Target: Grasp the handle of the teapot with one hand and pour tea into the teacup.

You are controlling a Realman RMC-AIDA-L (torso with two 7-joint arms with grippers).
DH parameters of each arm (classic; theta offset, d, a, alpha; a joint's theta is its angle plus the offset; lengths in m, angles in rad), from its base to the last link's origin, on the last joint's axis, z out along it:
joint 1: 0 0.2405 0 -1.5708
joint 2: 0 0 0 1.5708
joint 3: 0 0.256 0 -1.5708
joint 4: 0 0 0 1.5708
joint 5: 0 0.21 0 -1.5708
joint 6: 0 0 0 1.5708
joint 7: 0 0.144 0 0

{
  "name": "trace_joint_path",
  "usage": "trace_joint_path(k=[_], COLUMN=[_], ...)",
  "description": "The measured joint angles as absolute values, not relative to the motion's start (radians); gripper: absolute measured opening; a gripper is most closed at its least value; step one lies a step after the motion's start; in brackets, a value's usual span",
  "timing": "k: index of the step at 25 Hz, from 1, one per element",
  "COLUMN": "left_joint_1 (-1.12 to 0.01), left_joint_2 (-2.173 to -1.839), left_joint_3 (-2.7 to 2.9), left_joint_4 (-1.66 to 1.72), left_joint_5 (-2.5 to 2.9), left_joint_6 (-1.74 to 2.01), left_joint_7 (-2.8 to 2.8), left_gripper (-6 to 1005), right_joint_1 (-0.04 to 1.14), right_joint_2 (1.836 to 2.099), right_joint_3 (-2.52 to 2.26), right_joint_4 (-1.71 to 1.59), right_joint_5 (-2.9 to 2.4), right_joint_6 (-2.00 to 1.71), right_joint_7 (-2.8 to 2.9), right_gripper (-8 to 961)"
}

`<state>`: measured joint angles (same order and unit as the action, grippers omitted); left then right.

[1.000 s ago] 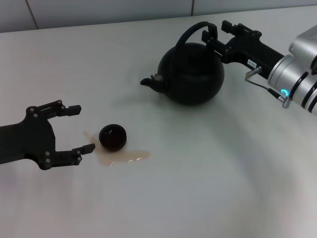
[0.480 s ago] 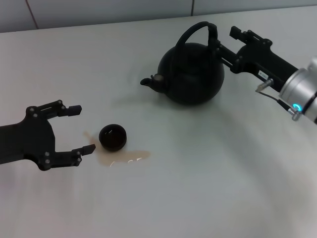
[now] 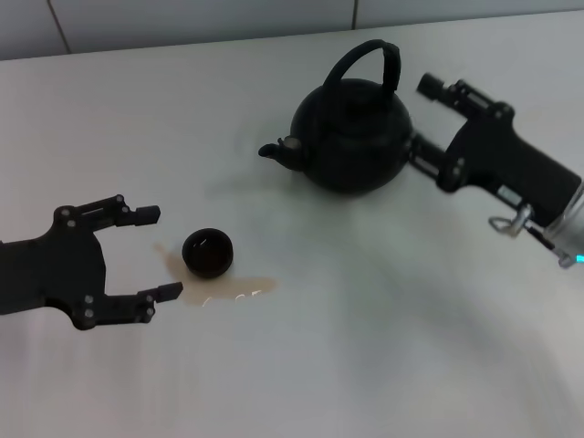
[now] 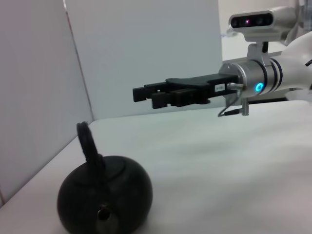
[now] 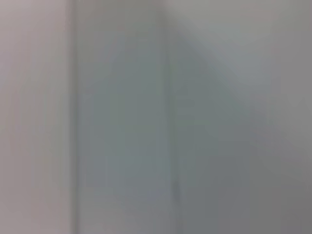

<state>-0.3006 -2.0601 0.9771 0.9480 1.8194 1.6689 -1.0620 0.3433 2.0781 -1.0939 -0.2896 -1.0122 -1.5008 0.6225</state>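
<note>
- Two grippers show in the head view, both with fingers spread and holding nothing
- Right gripper (image 3: 422, 117) sits just beside the teapot (image 3: 353, 135), on the side away from the spout; one finger ends in the open to the right of the handle, the other points at its lower flank
- The handle (image 3: 367, 62) stands upright over the pot, apart from the right gripper's fingers and a little past them
- In the left wrist view the right gripper (image 4: 141, 95) hangs above and beyond the teapot (image 4: 105, 195), clear of the handle (image 4: 90, 144)
- Left gripper (image 3: 157, 254) is low over the table (image 3: 365, 347), its opening facing the teacup (image 3: 207, 253), which stands just ahead of its fingertips, not touched
- The tea (image 3: 237, 290) lies as a thin brownish puddle under and beside the cup, near the left gripper's lower finger
- Right wrist view shows only a blurred pale surface
</note>
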Motion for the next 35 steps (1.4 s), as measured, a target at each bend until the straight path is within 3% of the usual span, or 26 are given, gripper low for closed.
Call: trace_joint_path(k=[17, 35], left_joint_1=[-0.281, -0.283], left_joint_2=[-2.061, -2.062], left_joint_3=[0.961, 0.937], left_joint_4=[0.916, 0.846], left_joint_5=[1.811, 1.808], left_joint_6=[1.870, 1.873], left_joint_7=[-1.093, -1.079], left_gripper=[842, 842], right_joint_1=[0.262, 0.258], right_joint_2=[2.068, 2.068], right_joint_3=[-1.081, -1.080], right_joint_4=[-0.478, -0.496], right_joint_5=[-1.459, -1.510], right_joint_6=[-1.735, -1.729], right_joint_7=[0.771, 0.781], right_gripper=[646, 644])
